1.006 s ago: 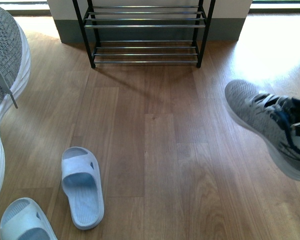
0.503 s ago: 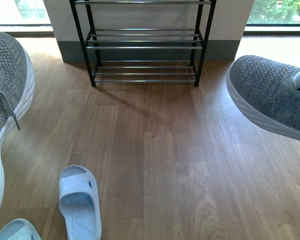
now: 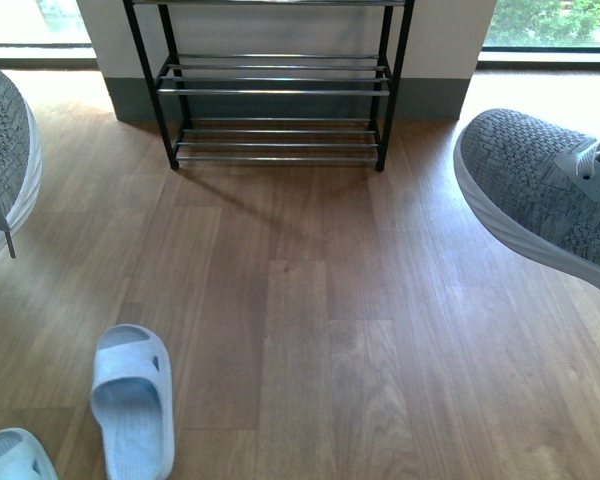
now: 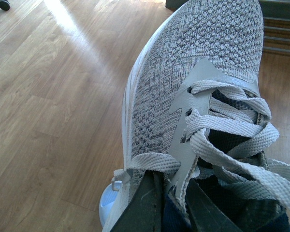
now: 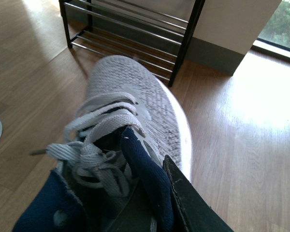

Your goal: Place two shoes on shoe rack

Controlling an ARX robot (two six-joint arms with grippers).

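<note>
Two grey knit shoes with white soles hang above the wood floor. The left shoe (image 3: 5, 160) shows at the left edge of the front view, the right shoe (image 3: 540, 190) at the right edge, toe pointing inward. My left gripper (image 4: 171, 212) is shut on the left shoe (image 4: 198, 63) at its laced tongue and navy collar. My right gripper (image 5: 154, 203) is shut on the navy collar of the right shoe (image 5: 135, 92). The shoe rack (image 3: 275, 85), a black frame with silver bars, stands ahead against the wall; its tiers hold nothing. Both toes point toward the shoe rack (image 5: 135, 24).
A pale blue slipper (image 3: 130, 400) and a second slipper (image 3: 10, 455) lie on the floor at the near left, below the left shoe. A white wall with a grey skirting (image 3: 430, 95) runs behind the rack. Bare wood floor (image 3: 320, 300) lies between me and the rack.
The right shoe rose and swung its toe up and inward. The left shoe slid further out of the left edge. The rack and slippers shifted left in the view.
</note>
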